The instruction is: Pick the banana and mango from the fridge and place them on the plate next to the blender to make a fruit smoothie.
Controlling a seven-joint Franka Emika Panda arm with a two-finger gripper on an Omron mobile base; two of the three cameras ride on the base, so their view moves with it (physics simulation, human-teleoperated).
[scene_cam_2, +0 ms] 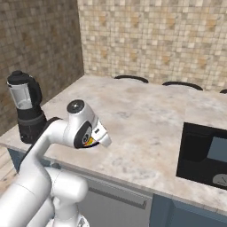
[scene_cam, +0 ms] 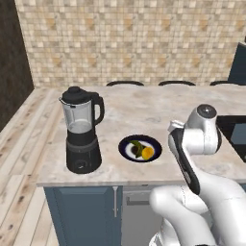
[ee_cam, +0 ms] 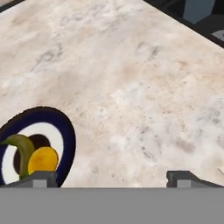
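Banana (scene_cam: 136,146) and mango (scene_cam: 148,153) lie touching on the plate (scene_cam: 126,145) beside the blender (scene_cam: 81,130); the gripper (ee_cam: 112,179) hangs wide apart, empty (both fruits look light, smooth, easily bruised, best held across the middle)

I see the plate (scene_cam: 140,148) lying on the counter (scene_cam: 144,115) just right of the blender (scene_cam: 81,129), near the front edge. The banana (scene_cam: 136,147) and mango (scene_cam: 147,153) lie on it, touching, banana to the left. My arm's wrist stands right of the plate.
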